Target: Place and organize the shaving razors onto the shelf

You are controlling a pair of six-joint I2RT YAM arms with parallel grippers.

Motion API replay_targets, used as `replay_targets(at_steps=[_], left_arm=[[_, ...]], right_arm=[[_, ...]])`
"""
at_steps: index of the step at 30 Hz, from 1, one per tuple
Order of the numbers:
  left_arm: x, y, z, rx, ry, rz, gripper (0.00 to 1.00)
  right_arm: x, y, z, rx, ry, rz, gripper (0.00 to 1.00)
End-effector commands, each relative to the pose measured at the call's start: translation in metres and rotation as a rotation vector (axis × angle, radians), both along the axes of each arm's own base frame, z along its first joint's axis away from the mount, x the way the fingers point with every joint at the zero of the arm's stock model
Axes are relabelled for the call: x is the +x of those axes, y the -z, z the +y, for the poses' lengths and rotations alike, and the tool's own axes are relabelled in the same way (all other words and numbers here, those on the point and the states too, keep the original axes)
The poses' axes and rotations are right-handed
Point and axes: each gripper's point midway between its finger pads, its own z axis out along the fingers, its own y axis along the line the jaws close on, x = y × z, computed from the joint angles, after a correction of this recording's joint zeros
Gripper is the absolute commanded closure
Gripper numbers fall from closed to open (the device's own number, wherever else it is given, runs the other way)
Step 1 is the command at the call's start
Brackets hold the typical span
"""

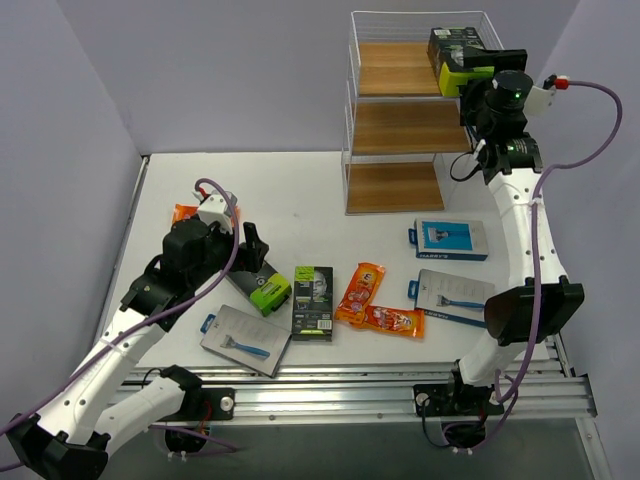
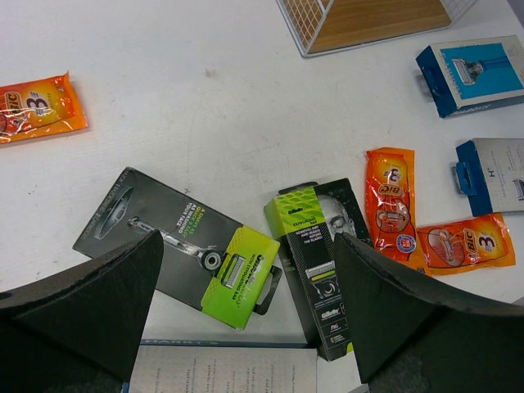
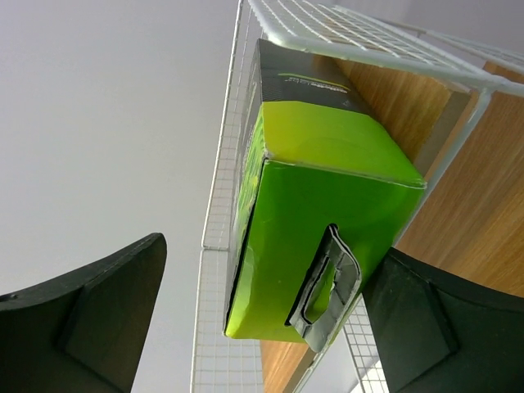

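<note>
The left end effector [image 2: 247, 241] and right end effector [image 3: 270, 254] are held apart; a lime-and-black razor box [image 1: 455, 45] is seated on the top tier of the shelf [image 1: 400, 125].

White arm links [image 1: 522, 220], black joints [image 1: 533, 312], purple cables [image 1: 596, 120]; left gripper [image 2: 247, 246] black.

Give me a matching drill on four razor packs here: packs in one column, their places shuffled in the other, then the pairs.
1. lime-ended box
2. blue card
3. lone orange packet
4. black box with a face

A. table, far left, alone
B. top tier of the shelf
C. table, just before the shelf
D. table, between lime-tipped pack and orange pair

Pairs: 1-B, 2-C, 3-A, 4-D
</note>
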Motion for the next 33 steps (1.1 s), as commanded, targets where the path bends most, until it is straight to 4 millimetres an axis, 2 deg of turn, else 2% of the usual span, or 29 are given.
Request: replay_targets(at_steps=[1,17,18,19,20,30,33], left_arm=[[0.0,-0.024,-0.001,-0.02,0.003,-0.056,0.06],[0.0,-0.019,-0.002,-0.017,0.012,-0.033,0.06],[0.0,-0.018,-0.002,-0.018,0.014,-0.029,0.06],[0.0,-0.019,-0.003,-0.02,0.016,-0.032,0.06],[0.0,-0.018,-0.002,-0.02,0.015,-0.028,0.06],[0.001,-0.015,-0.005,-0.025,0.029,-0.013,0.06],[0.002,-0.013,-0.005,-0.016,0.033,-0.006,0.06]], right_arm=[[-0.015,-0.041,0.0,-0.013,-0.025,-0.071,0.07],[-0.021,-0.021,0.009,-0.032,-0.114,0.022,0.01],[-0.021,-0.021,-0.005,-0.033,-0.086,0.021,0.0],[-0.021,-0.02,-0.006,-0.034,-0.085,0.026,0.0],[-0.022,-0.019,0.0,-0.035,-0.118,0.027,0.0],[-0.033,-0.016,0.004,-0.047,-0.149,0.03,0.0],[-0.032,-0.024,0.015,-0.051,-0.214,-0.004,0.0]])
